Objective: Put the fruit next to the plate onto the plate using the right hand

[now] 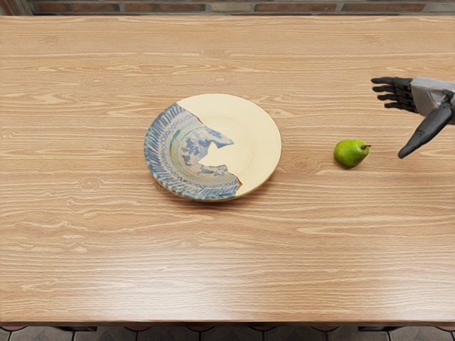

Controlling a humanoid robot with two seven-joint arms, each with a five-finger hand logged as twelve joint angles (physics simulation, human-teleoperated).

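Although the right arm is cut off by the picture's right edge, the right hand (pixel 426 99) shows plainly: its dark fingers (pixel 389 93) are spread apart, pointing left, the thumb slanting down, holding nothing. The green pear (pixel 350 153) lies on the table (pixel 213 270), a little left of and nearer than the hand, not touching it. It sits right of the plate (pixel 264 135), with wood showing between them. The plate's left part is blue-patterned, the rest cream. Open wood stretches near and left. A brick wall (pixel 213 6) is cropped at the far edge.
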